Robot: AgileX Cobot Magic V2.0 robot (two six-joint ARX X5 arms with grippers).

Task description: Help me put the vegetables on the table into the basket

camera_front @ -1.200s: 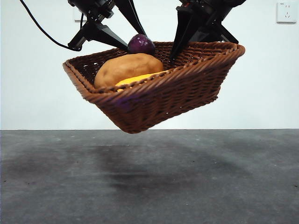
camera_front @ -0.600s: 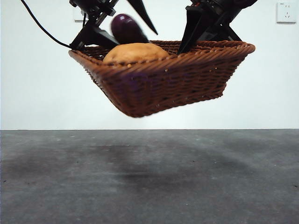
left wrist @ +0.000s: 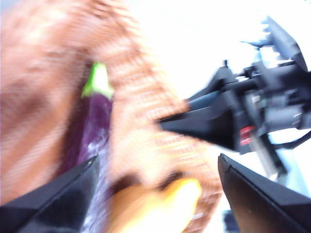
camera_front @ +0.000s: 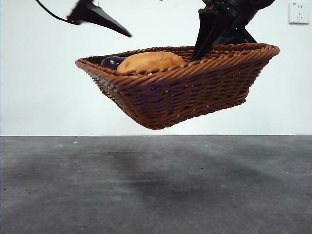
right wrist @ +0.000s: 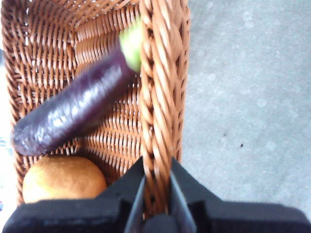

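The woven basket point(camera_front: 185, 92) hangs tilted in the air above the table point(camera_front: 156, 185). My right gripper point(right wrist: 156, 194) is shut on its braided rim point(right wrist: 158, 97), and it shows as the dark arm point(camera_front: 204, 44) at the basket's back right. Inside lie an orange-brown potato point(camera_front: 151, 61) point(right wrist: 63, 179) and a purple eggplant point(camera_front: 112, 62) point(right wrist: 73, 114) with a green cap. My left gripper point(left wrist: 155, 194) is open with nothing in it, above the basket's left end point(camera_front: 105, 19). The left wrist view is blurred, but the eggplant point(left wrist: 92, 126) shows below the jaws.
A white wall stands behind, with a socket point(camera_front: 298, 12) at the top right. The dark grey table point(right wrist: 243, 97) lies well below the basket. A black cable point(camera_front: 48, 12) trails from the left arm.
The left gripper let go of the eggplant, which dropped into the basket beside the potato. That gripper rose up and left. The basket shifted slightly right and stayed tilted.
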